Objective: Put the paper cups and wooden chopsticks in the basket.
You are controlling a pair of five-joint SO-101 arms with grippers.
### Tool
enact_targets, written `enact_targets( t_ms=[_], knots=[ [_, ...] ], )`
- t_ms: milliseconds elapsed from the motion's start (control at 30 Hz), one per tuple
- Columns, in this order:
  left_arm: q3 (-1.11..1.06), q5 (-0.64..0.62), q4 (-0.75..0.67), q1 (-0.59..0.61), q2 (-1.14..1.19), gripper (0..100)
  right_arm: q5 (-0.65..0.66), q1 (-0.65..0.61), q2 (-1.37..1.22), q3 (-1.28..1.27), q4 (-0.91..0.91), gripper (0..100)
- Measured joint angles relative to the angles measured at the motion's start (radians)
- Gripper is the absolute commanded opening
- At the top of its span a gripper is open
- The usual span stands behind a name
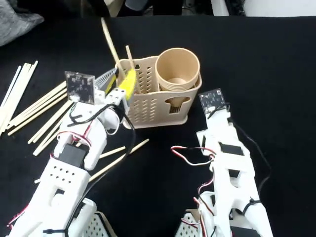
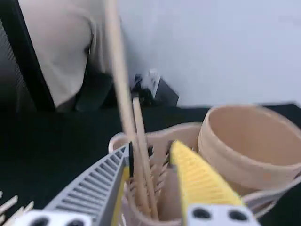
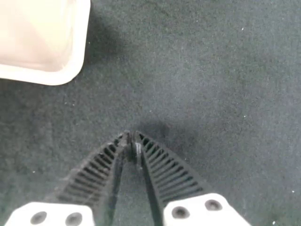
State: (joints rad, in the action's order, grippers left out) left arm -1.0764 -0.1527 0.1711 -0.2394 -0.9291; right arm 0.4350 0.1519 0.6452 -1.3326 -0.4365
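Note:
A beige slotted basket (image 1: 170, 106) stands mid-table. Its right compartment holds stacked paper cups (image 1: 177, 69), also seen in the left wrist view as paper cups (image 2: 249, 141). Two wooden chopsticks (image 2: 136, 155) stand upright in the left compartment. My left gripper (image 2: 151, 148) is open around them: they lie against the grey finger (image 2: 101, 183), with a gap to the yellow finger (image 2: 197, 179). In the high view the left gripper (image 1: 120, 78) sits at the basket's left rim. My right gripper (image 3: 130, 141) is shut and empty, low over the black cloth beside the basket's corner (image 3: 42, 42).
Several loose chopsticks (image 1: 29, 106) lie scattered on the black cloth at the left. Two more chopsticks (image 1: 123, 153) lie partly under the left arm. The right arm (image 1: 227, 153) stretches from the front edge toward the basket's right side.

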Motion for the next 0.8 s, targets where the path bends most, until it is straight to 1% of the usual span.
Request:
enact_targets(
  t_ms=[133,300,433,500,567,633,800],
  knots=[
    [0.130,0.011,0.265,0.000,0.009,24,0.000,0.000,0.000,0.000,0.000,1.2],
    [0.368,0.120,0.623,0.026,0.012,25,0.000,0.000,0.000,0.000,0.000,1.2],
    [0.516,0.192,0.872,0.137,0.012,25,0.000,0.000,0.000,0.000,0.000,1.2],
    [0.554,0.259,0.968,0.209,0.012,25,0.000,0.000,0.000,0.000,0.000,1.2],
    [0.568,0.327,1.040,0.278,0.018,25,0.000,0.000,0.000,0.000,0.000,1.2],
    [0.572,0.391,1.079,0.331,0.052,25,0.000,0.000,0.000,0.000,0.000,1.2],
    [0.582,0.489,1.097,0.422,0.239,24,0.000,0.000,0.000,0.000,0.000,1.2]
  ],
)
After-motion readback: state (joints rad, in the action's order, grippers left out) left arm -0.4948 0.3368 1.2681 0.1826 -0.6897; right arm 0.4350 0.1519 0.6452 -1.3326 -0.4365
